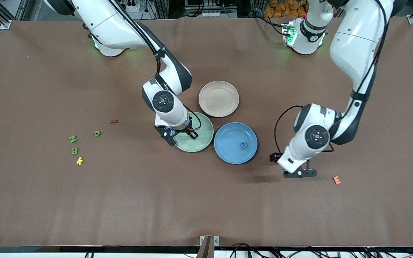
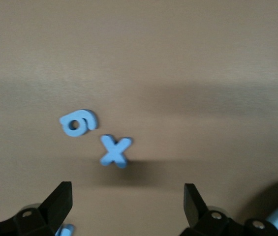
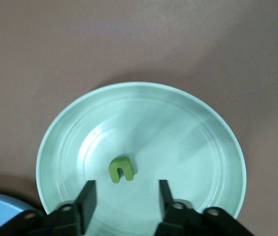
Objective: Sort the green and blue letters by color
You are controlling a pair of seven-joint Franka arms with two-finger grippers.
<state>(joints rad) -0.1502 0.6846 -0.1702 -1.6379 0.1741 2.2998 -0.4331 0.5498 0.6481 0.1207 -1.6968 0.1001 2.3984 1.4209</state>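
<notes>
Green u (image 3: 121,170) lies loose in the green plate (image 3: 202,147), right gripper (image 3: 125,196) just above it, jaws released. Left gripper (image 2: 128,201), jaws spread wide and holding nothing, hangs over bare desk (image 2: 178,59) above the blue X (image 2: 115,150) and blue g (image 2: 77,122). On the blue plate (image 1: 228,150), one blue letter (image 1: 242,145) at three o'clock from centre. Green N (image 1: 72,138), B (image 1: 74,151) and p (image 1: 96,133) wait toward the right arm's end.

Brown table covering (image 1: 206,208): lying flat, spanning nearly the whole front view. Aluminium frame posts (image 1: 2,14): standing at the corners. Black cables (image 1: 242,251): trailing along the near edge. Even overhead light falling throughout.
</notes>
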